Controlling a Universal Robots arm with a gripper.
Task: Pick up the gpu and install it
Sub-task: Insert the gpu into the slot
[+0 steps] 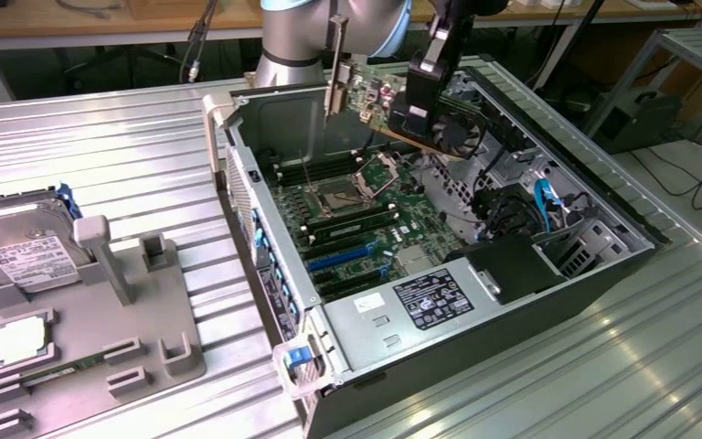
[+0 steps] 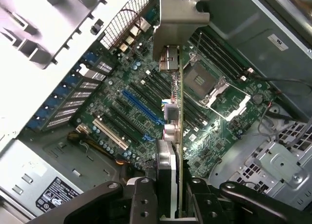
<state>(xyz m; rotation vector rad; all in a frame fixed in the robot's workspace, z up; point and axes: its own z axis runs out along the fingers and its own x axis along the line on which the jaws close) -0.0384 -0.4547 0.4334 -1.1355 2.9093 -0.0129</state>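
Observation:
The gpu (image 1: pixel 382 102) hangs tilted in the air above the far end of the open computer case (image 1: pixel 266 265), over the motherboard (image 1: pixel 357 215). Its silvery end bracket (image 1: pixel 336 69) points to the exterior view's left. My gripper (image 1: pixel 430 87) is shut on the card near its fan end. In the wrist view I see the gpu (image 2: pixel 178 136) edge-on, clamped between the two black fingers (image 2: pixel 141 199), with the bracket (image 2: pixel 180 14) at its far end. Beneath the card lie the motherboard (image 2: pixel 122 102) and its long blue slot (image 2: pixel 141 107), apart from the card.
The case's power supply (image 1: pixel 430 302) fills its near corner, and drive cages with blue cables (image 1: pixel 547 206) line the exterior view's right. On the ribbed metal table (image 1: pixel 120 155), a grey fixture (image 1: pixel 95 347) carries a hard drive (image 1: pixel 28 256).

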